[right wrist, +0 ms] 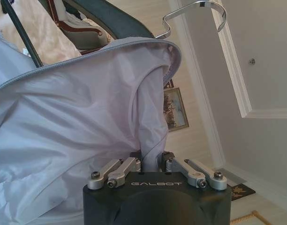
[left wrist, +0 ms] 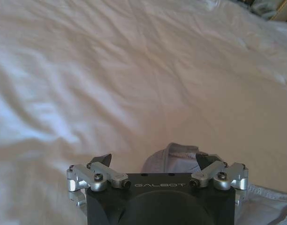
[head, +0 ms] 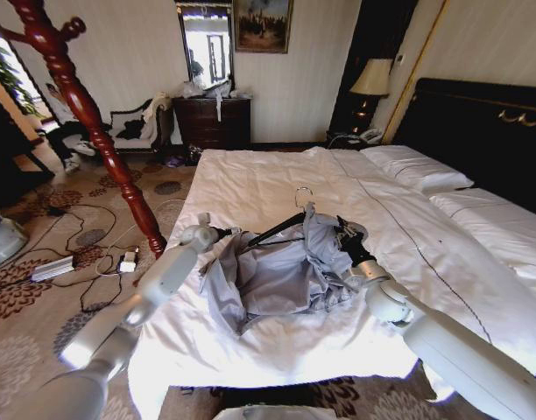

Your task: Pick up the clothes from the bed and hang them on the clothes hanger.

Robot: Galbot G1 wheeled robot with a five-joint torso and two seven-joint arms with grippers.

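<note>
A: What is the right pincer (right wrist: 152, 163) doing?

B: Its fingers are drawn in tight on a fold of the clothes (right wrist: 73, 140); in the right wrist view the pale cloth runs straight down between them. In the head view that pincer (head: 345, 232) sits at the right edge of the shirt, holding it up off the duvet.

A: And the left pincer (left wrist: 155, 161)?

B: Spread wide, nothing between the fingers (left wrist: 102, 161). A bit of shirt cloth (left wrist: 174, 157) lies just past its tips. In the head view it (head: 226, 233) is at the left end of the clothes hanger (head: 277, 229), very near the black bar; whether it touches, I cannot tell.

A: Where is the shirt (head: 272, 271)?

B: Bunched near the middle of the bed (head: 259, 175), toward the foot, partly draped over the hanger. The silver hook (head: 302, 194) stands above the cloth, and in the right wrist view the hook (right wrist: 195, 14) rises over the collar edge.

A: Anything around it?

B: A red-brown wooden post (head: 84, 109) leans at the bed's left side, and white pillows (head: 417, 168) lie against the black headboard (head: 487, 122).
</note>
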